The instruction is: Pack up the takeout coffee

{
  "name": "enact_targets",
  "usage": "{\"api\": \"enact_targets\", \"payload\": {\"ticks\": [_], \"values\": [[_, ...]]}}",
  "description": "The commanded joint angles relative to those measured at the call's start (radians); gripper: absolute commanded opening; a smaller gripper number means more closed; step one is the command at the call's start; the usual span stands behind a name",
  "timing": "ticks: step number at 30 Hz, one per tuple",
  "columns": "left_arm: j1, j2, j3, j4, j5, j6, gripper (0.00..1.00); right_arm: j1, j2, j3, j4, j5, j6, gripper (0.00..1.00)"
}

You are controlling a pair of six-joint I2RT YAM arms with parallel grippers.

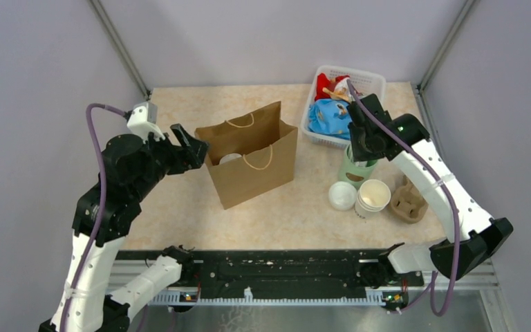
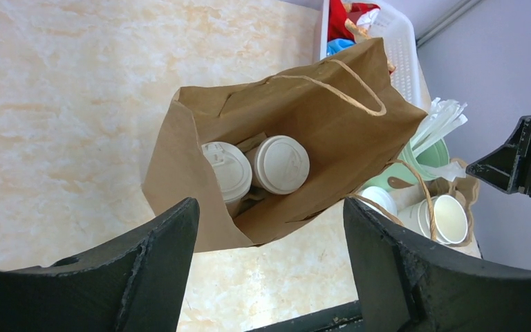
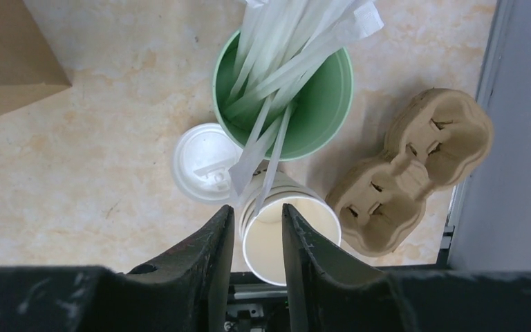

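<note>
**Status.** The left gripper (image 2: pixel 269 214) is hanging with its jaws released and wide, nothing between them. The coffees (image 2: pixel 280 164) are standing lidded, side by side, inside the bag (image 2: pixel 176 176), just beyond and below the jaw gap. The right gripper (image 3: pixel 257 225) is hovering over the straw cup (image 3: pixel 321 117) with its jaws narrowly apart. Whether they are pinching a straw (image 3: pixel 252 162) cannot be told (the straw tips are reaching toward the gap).

**Hazards.**
- The left jaws are sitting close to the bag's near wall. A low sweep is likely to be catching the paper rim, tipping the bag and the coffees with it.
- The cup stack (image 3: pixel 263 245) is standing directly under the right jaws, and a lid (image 3: pixel 204 162) is lying just beside it. A sideways pull on a snagged straw is risking a toppled straw cup or stack.
</note>
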Motion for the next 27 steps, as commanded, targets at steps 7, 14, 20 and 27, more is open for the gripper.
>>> {"api": "enact_targets", "payload": {"ticks": [7,14,20,27], "values": [[0.000,-0.014,0.043,-0.005,0.014,-0.019,0.82,-0.010,-0.056,-0.082,0.084,0.051,-0.021,0.27],[0.000,-0.029,0.054,-0.026,0.010,-0.039,0.82,-0.010,-0.038,-0.105,0.115,0.112,-0.025,0.18],[0.000,-0.038,0.058,-0.032,0.012,-0.048,0.81,-0.010,-0.017,-0.118,0.146,0.121,-0.032,0.16],[0.000,-0.048,0.064,-0.036,0.011,-0.061,0.82,-0.011,-0.002,-0.052,0.105,0.148,-0.043,0.00]]}}
